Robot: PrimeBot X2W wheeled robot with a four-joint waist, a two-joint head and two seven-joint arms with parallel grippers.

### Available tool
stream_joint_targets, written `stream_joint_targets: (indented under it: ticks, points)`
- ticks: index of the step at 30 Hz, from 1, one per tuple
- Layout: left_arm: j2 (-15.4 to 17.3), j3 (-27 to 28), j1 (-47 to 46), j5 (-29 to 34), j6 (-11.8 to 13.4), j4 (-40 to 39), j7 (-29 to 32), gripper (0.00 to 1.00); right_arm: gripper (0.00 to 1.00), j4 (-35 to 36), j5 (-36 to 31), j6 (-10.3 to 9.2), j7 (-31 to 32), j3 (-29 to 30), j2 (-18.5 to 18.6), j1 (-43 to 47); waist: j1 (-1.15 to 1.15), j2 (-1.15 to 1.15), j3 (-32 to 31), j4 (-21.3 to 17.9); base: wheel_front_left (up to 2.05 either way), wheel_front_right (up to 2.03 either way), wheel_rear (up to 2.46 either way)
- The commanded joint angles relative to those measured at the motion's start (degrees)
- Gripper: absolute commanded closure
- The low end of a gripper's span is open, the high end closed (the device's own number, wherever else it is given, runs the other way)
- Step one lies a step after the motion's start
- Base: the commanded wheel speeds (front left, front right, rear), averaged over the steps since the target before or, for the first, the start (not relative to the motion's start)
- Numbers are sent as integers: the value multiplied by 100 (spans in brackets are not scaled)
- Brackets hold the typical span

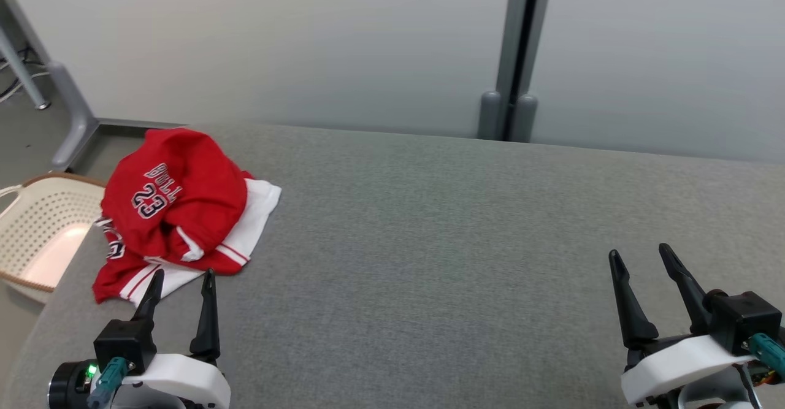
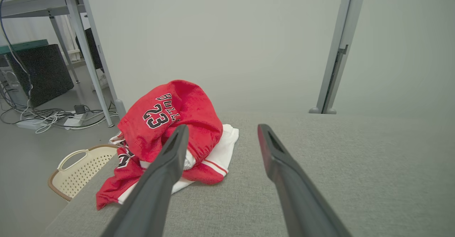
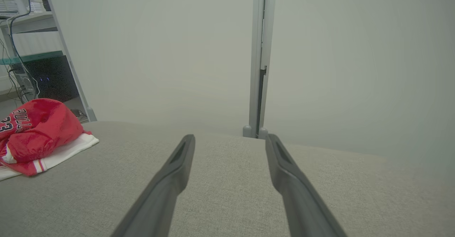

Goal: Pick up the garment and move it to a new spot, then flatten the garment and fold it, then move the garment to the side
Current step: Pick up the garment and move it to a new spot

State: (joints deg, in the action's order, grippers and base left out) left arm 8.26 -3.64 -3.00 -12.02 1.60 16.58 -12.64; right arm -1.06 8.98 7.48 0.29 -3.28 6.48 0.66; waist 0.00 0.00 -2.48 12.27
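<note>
Item: crumpled red-and-white jersey garment [image 1: 178, 206], heaped at left end of grey fabric tabletop [image 1: 460, 243]. My left gripper [image 1: 183, 277] just short of it, jaws spread, empty; right gripper [image 1: 641, 254] well apart, jaws likewise spread. Progress, I judge: nil (pick-up, flatten, fold, set-aside pending).

A bench [image 1: 441, 231] covered in grey woven fabric is seen. A crumpled red and white garment [image 1: 175, 203], marked 23, is heaped on it near the far left corner, close to the left edge.
</note>
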Motion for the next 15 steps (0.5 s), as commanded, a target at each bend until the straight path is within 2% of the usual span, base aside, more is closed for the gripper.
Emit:
stream_joint_targets:
  ticks: [1, 8, 15]
  points:
    - [37, 30, -105, -13, 33, -19, -32, 0, 0, 29, -1, 2, 26, -22, 18, -56, 0, 0, 61, 324, 0, 0, 0]
    - [97, 96, -136, -86, 69, -40, -62, 0, 0, 133, -16, 1, 31, -157, -1, -142, 0, 0, 101, 920, 0, 0, 0]
    - [121, 129, -156, -166, 79, -45, -84, 0, 0, 134, -23, 1, 49, -209, 2, -185, 0, 0, 132, 1144, 0, 0, 0]
